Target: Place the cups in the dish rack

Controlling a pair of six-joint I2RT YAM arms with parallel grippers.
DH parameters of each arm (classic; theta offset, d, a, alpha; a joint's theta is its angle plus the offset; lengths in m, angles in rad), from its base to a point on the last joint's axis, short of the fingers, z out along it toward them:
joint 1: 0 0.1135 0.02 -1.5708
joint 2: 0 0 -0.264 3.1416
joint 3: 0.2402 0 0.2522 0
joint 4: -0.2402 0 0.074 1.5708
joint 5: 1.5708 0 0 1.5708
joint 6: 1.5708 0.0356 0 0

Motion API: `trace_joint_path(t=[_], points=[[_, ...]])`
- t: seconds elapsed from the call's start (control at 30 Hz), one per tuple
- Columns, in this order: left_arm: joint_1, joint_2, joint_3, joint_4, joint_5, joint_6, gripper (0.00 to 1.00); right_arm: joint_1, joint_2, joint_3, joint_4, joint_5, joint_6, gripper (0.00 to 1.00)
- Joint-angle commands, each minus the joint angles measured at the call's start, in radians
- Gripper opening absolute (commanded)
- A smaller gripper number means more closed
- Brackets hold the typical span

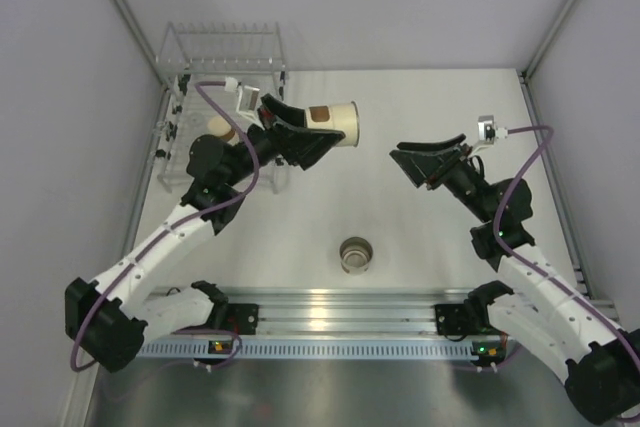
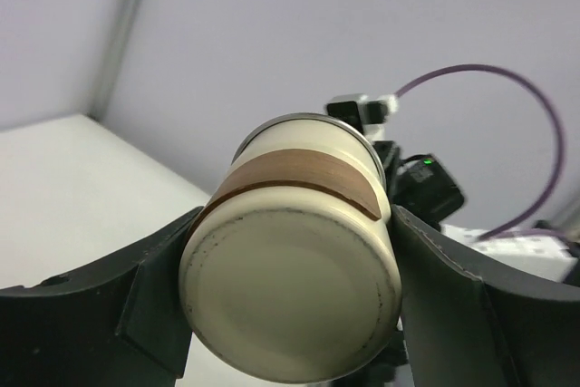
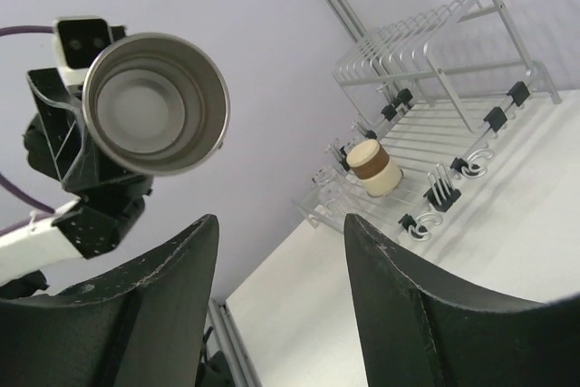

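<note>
At far-left corner of desk (image 1: 430, 247): dish rack (image 1: 225, 47), clear, w/ rows of thin tines.
In the rack: you've got 1 racked cup (image 3: 373, 167), cream w/ brown band, base up.
Your L claw (image 1: 318, 135): clamped on held cup (image 2: 290, 260) at its base end. Cup is cream w/ brown band, lying sideways in the air just right of the rack, mouth pointing at R claw.
Your R claw (image 3: 281, 233): jaws spread wide, empty, facing the held cup's shiny mouth, well apart from it.
Desk centre, nearer the arm bases: loose cup (image 1: 355, 254), upright, mouth up, silvery inside, apart from both claws.
</note>
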State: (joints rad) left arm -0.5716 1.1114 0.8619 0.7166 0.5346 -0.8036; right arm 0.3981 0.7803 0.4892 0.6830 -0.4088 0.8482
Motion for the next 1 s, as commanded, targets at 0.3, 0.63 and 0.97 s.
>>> trace_joint_path(t=[0.3,0.63,0.97], points=[[0.013,-0.047,0.319,-0.937,-0.658,0.708,0.0,-0.011,0.034,0.038,0.018,0.007,-0.024,0.6],[0.234,0.083,0.299,-1.002,-0.547,0.63,0.0,-0.01,0.066,0.04,0.026,0.001,-0.026,0.6],[0.355,0.176,0.279,-1.007,-0.558,0.581,0.0,-0.012,0.088,0.043,0.026,-0.005,-0.032,0.6]])
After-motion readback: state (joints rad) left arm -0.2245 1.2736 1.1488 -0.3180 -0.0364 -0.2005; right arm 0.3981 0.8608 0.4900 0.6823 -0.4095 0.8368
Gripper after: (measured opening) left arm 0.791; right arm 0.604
